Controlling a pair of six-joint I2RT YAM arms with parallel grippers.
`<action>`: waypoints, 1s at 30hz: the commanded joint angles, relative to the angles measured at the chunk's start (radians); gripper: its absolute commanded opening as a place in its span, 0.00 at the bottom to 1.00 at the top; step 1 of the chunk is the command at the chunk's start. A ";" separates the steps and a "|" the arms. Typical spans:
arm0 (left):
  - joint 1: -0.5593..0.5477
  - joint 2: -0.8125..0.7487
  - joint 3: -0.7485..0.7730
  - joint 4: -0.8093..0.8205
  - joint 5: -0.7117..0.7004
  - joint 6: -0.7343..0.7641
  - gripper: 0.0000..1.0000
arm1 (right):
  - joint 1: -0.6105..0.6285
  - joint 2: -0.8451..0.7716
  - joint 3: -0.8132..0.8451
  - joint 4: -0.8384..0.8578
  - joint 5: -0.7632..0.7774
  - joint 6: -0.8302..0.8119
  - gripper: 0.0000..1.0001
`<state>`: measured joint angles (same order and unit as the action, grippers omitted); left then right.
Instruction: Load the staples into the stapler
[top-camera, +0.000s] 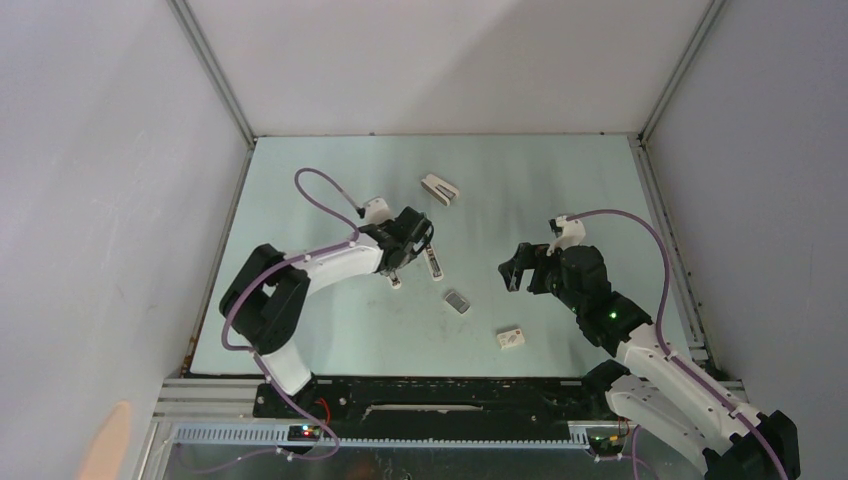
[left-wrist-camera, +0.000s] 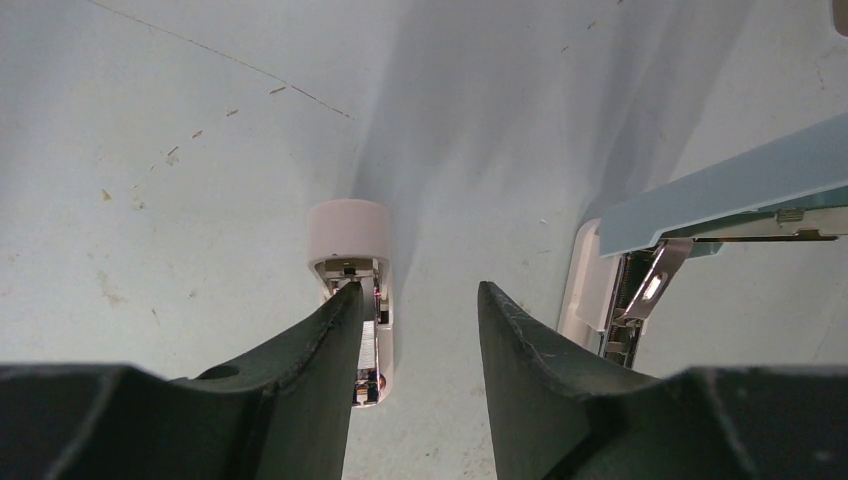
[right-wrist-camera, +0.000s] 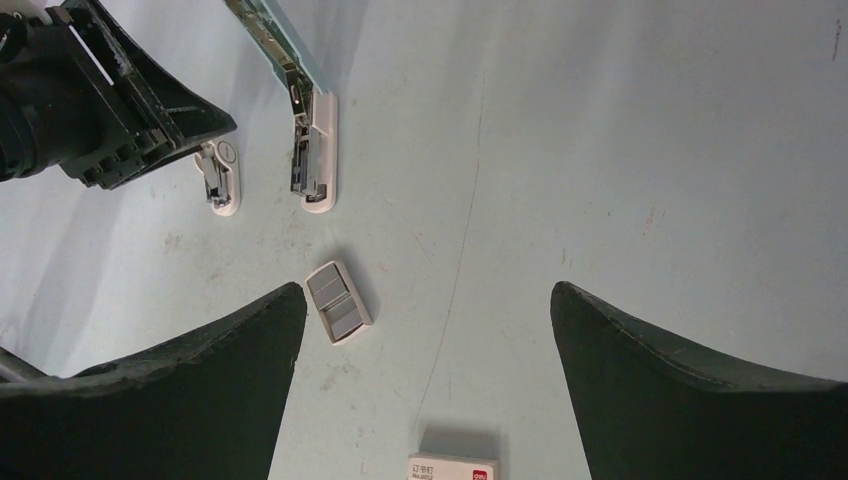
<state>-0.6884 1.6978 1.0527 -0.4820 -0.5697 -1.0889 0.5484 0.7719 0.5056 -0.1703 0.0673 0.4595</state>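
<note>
Left gripper (left-wrist-camera: 420, 292) half-open, empty, beside opened stapler (left-wrist-camera: 720, 190). Right gripper (right-wrist-camera: 428, 292) wide, empty; staples (right-wrist-camera: 338, 303) lie left of centre. Shift left, pinch long sides, lift level.

a robotics lab test cell: a pale green table (top-camera: 330, 330) boxed in by plain white panels (top-camera: 100, 200) set in aluminium frame struts (top-camera: 215, 70), a left arm (top-camera: 340, 262) and a right arm (top-camera: 660, 370) bolted at its near edge, purple cables (top-camera: 320, 180) looping off the wrists, a slotted cable duct (top-camera: 400, 433) along the front.
</note>
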 joint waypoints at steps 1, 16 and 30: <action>0.005 0.012 0.003 0.018 -0.002 0.018 0.50 | 0.005 0.000 0.002 0.045 -0.001 -0.013 0.95; 0.005 0.014 -0.009 -0.002 0.048 -0.026 0.49 | 0.007 0.001 0.003 0.046 0.000 -0.015 0.95; 0.004 -0.018 -0.033 -0.042 0.100 -0.069 0.49 | 0.012 0.003 0.003 0.046 0.002 -0.019 0.95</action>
<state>-0.6876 1.7126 1.0420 -0.4938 -0.4965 -1.1294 0.5541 0.7723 0.5056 -0.1692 0.0677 0.4587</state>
